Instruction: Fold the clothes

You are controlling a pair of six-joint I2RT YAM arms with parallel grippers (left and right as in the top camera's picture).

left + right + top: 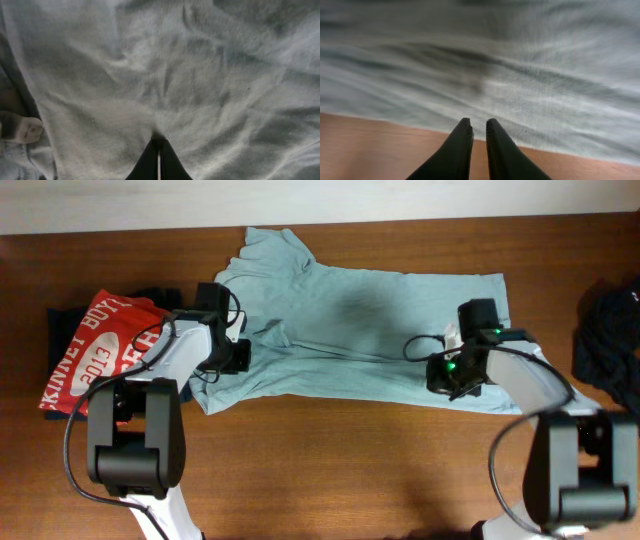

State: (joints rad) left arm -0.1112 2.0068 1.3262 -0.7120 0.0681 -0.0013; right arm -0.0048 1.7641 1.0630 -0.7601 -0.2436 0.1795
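The thin, softly wrinkled pale grey-blue t-shirt (370,320) lies spread across the wooden table (330,470), its fine weave puckered where the left gripper (159,142) pinches it between black tapered fingers, while the right gripper (479,121), fingers nearly touching, is still closing over the blurred hem.

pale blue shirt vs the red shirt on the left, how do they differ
The pale blue shirt is plain; the red shirt has white lettering. The pale blue shirt lies spread wide; the red shirt is bundled small on dark fabric. Both are on the wooden table.
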